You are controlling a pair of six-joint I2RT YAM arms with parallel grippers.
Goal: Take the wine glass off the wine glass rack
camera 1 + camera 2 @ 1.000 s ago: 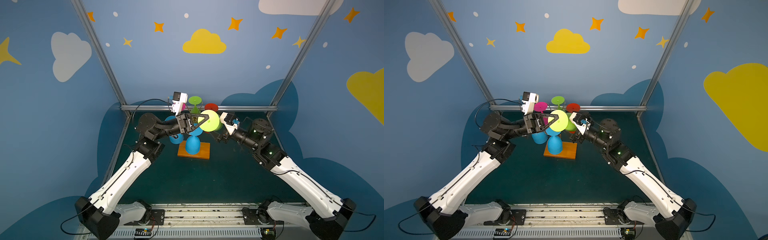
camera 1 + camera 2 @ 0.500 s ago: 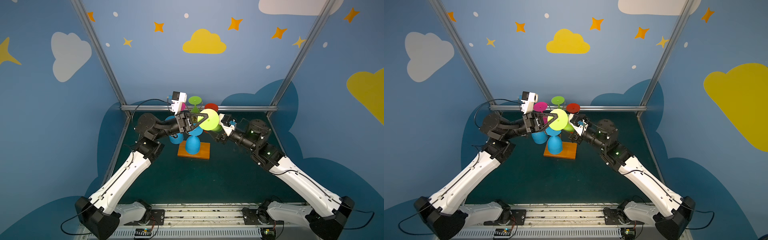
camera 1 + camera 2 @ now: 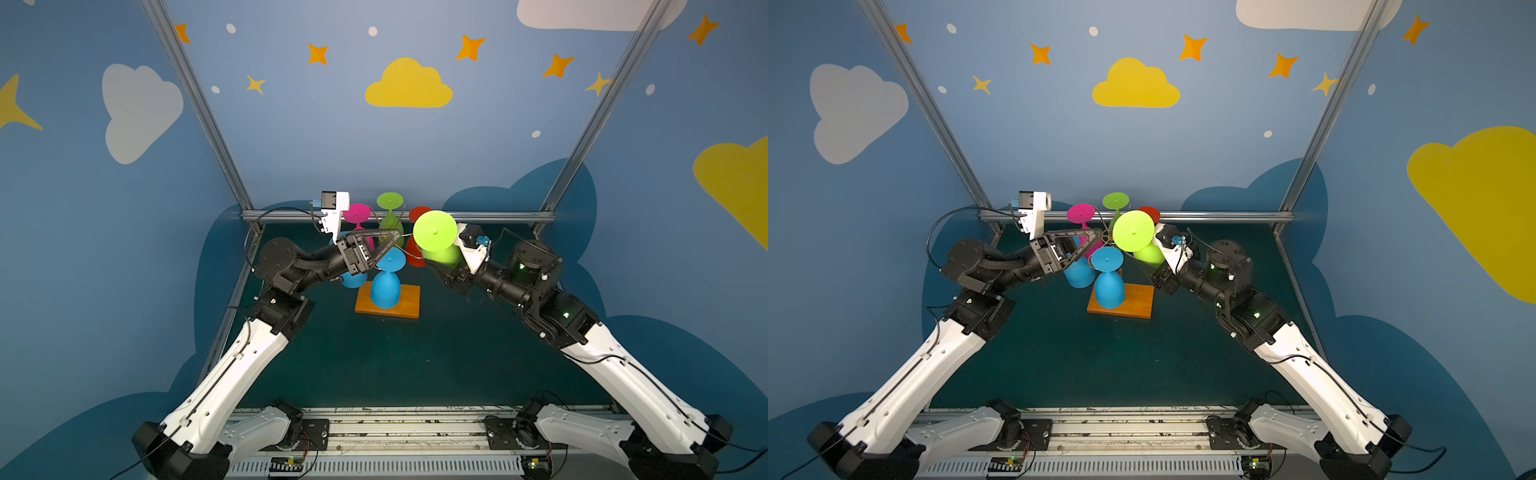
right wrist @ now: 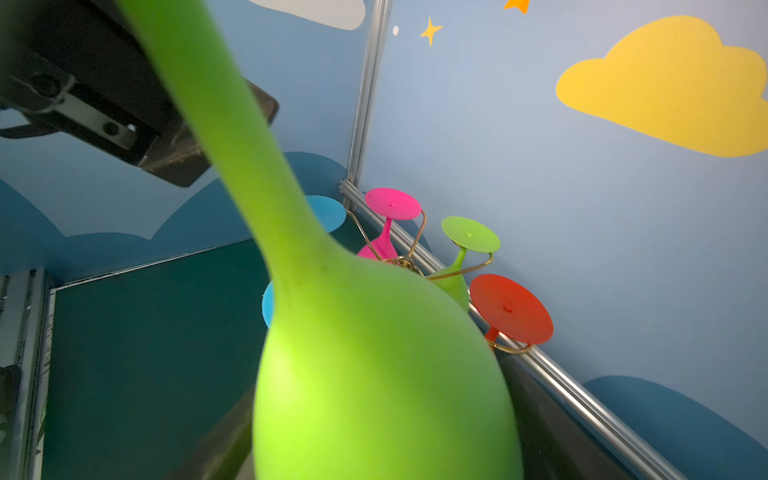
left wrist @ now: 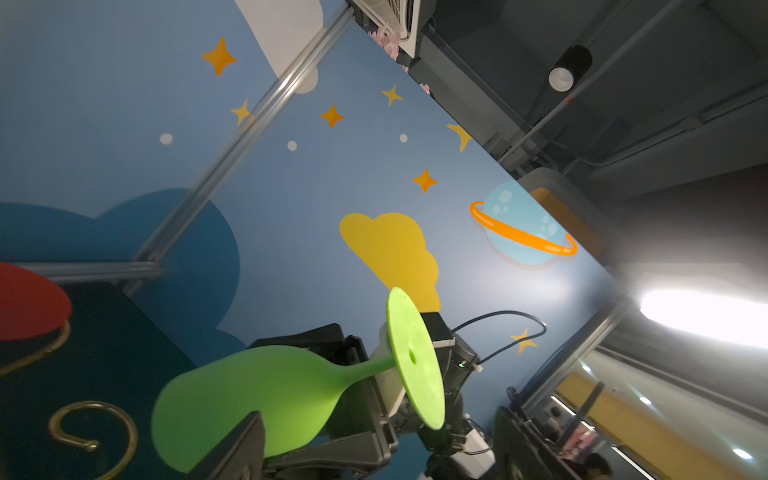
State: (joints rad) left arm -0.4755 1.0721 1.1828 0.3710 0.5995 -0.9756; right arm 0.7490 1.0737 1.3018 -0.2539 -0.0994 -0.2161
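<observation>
I'm grasping the lime wine glass (image 3: 435, 230) by its bowl in my right hand (image 4: 382, 428), a finger on either side. The glass is riding tilted, foot uppermost, just beside the wine glass rack (image 3: 405, 303) and free of its wire; one gold scroll (image 5: 93, 405) is showing empty. My left hand (image 3: 395, 240) is hanging released by the rack's top, fingers spread, holding nothing. To do this well, I reckon I should be drawing the glass outward, watching that wide foot near the red glass (image 4: 511, 309), easing the left hand clear, then aiming for bare bench (image 3: 415, 361).
</observation>
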